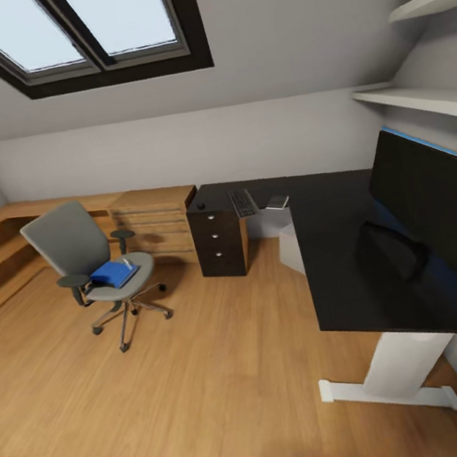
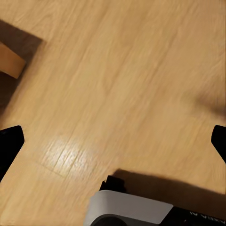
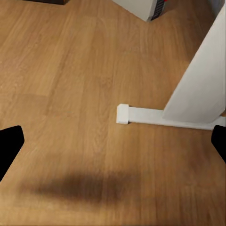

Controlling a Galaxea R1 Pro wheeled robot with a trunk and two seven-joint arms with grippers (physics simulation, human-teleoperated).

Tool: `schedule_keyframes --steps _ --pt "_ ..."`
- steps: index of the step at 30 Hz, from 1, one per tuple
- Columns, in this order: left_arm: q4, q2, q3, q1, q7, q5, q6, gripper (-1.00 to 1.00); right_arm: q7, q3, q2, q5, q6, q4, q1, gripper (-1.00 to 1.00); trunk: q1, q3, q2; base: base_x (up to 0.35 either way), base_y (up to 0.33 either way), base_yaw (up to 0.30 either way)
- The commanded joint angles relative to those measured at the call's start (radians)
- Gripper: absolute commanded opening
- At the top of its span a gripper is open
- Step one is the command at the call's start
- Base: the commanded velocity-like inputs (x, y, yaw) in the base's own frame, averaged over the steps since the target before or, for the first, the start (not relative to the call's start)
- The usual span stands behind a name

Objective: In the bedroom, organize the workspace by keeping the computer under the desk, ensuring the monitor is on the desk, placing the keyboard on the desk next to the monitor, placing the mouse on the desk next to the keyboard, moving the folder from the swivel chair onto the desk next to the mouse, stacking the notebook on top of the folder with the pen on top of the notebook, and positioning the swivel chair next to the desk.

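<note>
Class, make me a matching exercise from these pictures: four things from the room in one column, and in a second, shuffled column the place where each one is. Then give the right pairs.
Things:
1. folder
2. keyboard
3. monitor
4. mouse

Places:
A. near end of the black desk, by the wall
B. seat of the swivel chair
C. top of the dark drawer cabinet
D. far end of the black desk

Pairs: 1-B, 2-D, 3-A, 4-C

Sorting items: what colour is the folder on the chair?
Bright blue folder, clearest in the head view.
</note>
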Motion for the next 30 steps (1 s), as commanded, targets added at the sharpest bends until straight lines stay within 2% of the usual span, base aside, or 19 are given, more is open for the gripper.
schedule_keyframes --steps 1,8,10,17,26,30 --pt "0.0 0.001 -0.008 -0.001 0.007 0.009 -0.009 1.0 -0.007 0.008 0.0 -0.006 -0.003 0.0 -0.001 1.0 0.0 -0.002 -0.001 0.002 0.185 0.206" --pt "0.001 -0.001 -0.007 -0.001 0.006 0.011 -0.014 1.0 -0.005 0.011 0.001 -0.004 -0.004 0.002 -0.001 1.0 0.0 -0.008 -0.001 0.05 0.288 0.164" --pt "0.005 -0.009 -0.009 -0.001 0.005 0.009 -0.014 1.0 -0.004 0.013 0.001 -0.001 -0.005 0.004 -0.001 1.0 0.0 -0.009 -0.001 0.205 0.274 0.028" --pt "0.034 -0.029 -0.015 -0.001 0.004 0.005 -0.014 1.0 -0.003 0.014 0.001 0.002 -0.006 0.021 -0.001 1.0 0.0 -0.009 -0.001 0.249 0.25 0.005" --pt "0.038 -0.031 -0.015 -0.001 0.004 0.005 -0.014 1.0 0.001 0.013 0.001 0.001 -0.012 0.02 -0.001 1.0 0.0 -0.009 -0.001 0.261 0.238 -0.001" --pt "0.038 -0.031 -0.015 -0.001 0.004 0.005 -0.014 1.0 0.003 0.013 -0.001 0.001 -0.012 0.02 -0.001 1.0 0.0 -0.008 -0.001 0.262 0.237 -0.172"
